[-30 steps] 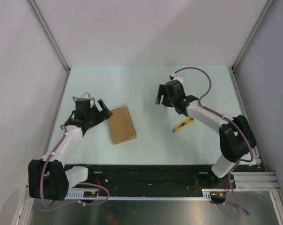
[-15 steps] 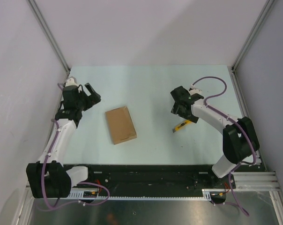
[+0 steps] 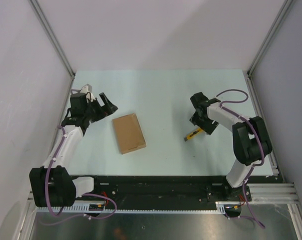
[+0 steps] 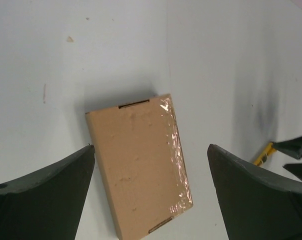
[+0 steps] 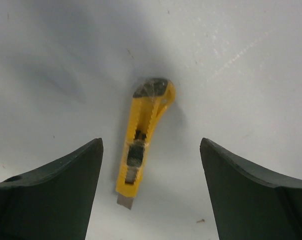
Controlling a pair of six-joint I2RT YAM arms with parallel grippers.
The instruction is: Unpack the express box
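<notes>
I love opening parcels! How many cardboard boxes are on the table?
1. The express box lies flat and closed on the table, left of the middle. The only other loose thing is a yellow knife; no second box seems hidden.

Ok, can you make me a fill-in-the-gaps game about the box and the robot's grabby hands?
1. The express box is plain ___ cardboard.
2. A shiny clear strip of ___ runs along one edge of it.
3. The left gripper is ___ and holds nothing.
4. The right gripper hangs above the utility knife, whose body is ___.

Missing words: brown, tape, open, yellow.
</notes>
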